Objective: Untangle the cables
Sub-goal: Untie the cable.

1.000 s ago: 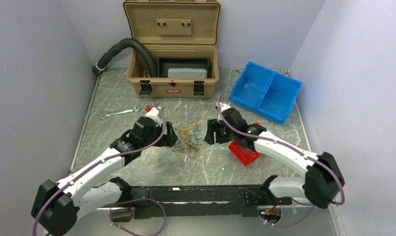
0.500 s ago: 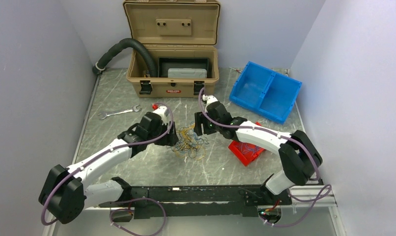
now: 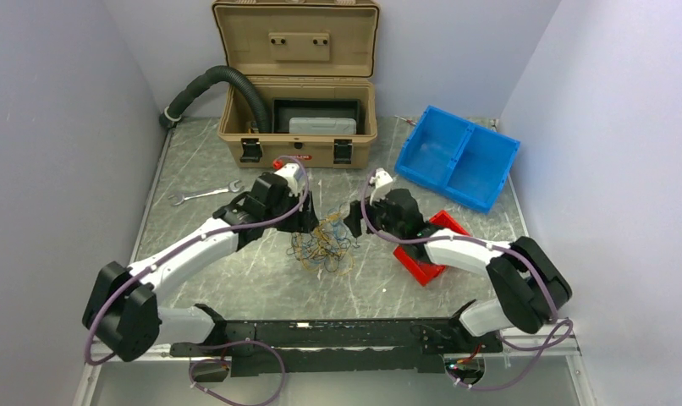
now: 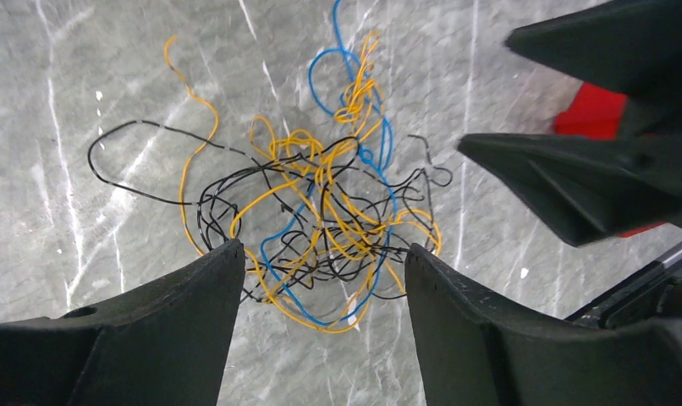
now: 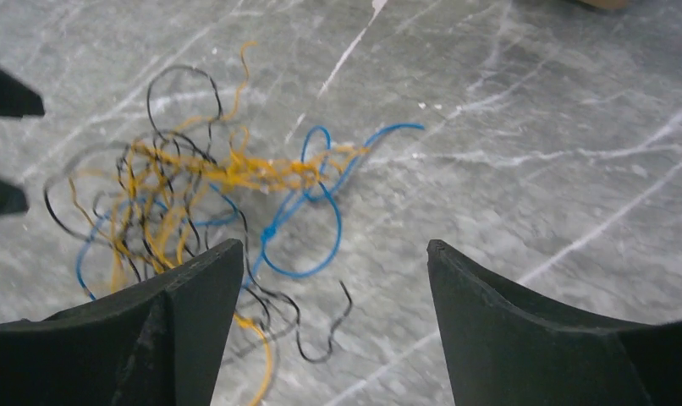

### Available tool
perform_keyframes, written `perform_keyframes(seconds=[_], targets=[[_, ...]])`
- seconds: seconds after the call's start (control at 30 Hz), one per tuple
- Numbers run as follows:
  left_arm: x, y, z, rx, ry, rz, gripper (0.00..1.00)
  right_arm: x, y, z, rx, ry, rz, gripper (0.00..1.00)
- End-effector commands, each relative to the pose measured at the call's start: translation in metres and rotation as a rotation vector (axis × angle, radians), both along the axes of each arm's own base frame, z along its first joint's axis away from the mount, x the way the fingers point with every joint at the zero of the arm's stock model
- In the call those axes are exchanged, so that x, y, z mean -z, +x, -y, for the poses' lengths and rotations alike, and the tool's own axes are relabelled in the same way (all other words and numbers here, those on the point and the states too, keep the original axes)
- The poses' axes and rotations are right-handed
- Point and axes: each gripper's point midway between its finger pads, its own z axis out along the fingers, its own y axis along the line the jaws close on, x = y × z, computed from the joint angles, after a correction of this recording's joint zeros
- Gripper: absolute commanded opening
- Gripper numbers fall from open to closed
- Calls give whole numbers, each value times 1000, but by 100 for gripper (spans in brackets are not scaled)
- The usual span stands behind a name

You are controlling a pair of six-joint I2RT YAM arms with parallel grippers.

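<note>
The cables [image 3: 325, 245] lie in a loose tangle of thin blue, yellow-orange and black wires on the marble tabletop, between my two grippers. My left gripper [image 3: 308, 224] hovers at the tangle's left far side. In the left wrist view it is open [image 4: 323, 248], with the cables [image 4: 321, 220] below and between its fingers, and nothing is pinched. My right gripper [image 3: 352, 222] hangs at the tangle's right far side. It is open [image 5: 333, 245] over bare table and a loose black wire end, with the cables [image 5: 194, 194] to its left.
A tan toolbox [image 3: 299, 127] stands open at the back, with a black corrugated hose [image 3: 211, 80] running into it. A blue bin [image 3: 456, 156] sits back right, a red bin [image 3: 426, 254] under the right arm, and a wrench [image 3: 204, 194] lies at the left.
The left gripper has moved farther back and to the right along the tangle, its jaws a little narrower. The right gripper swung left, then back right, and its jaws widened.
</note>
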Motion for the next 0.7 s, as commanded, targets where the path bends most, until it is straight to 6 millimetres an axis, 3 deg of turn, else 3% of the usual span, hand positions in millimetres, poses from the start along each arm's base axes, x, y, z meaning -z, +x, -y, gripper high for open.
perform_keyframes(seconds=[0.0,0.13,0.2,0.33,0.43,0.53,0.67], targets=[[1,9,12,37,-8,-2,72,-47,3,-9,-140,77,296,83],[8,14,17,44,-2,-17,69,-22,13,-21,-271,-103,191,78],[12,15,19,51,3,-24,64,-21,18,-24,-286,-111,220,77],[17,16,21,58,13,-40,48,-24,21,-20,-308,-122,384,77],[19,14,19,58,16,-40,36,-8,24,-26,-392,-174,361,74],[18,12,19,68,10,-32,33,5,19,-37,-494,-187,334,74],[14,12,20,77,8,-25,31,8,14,-46,-561,-143,360,75]])
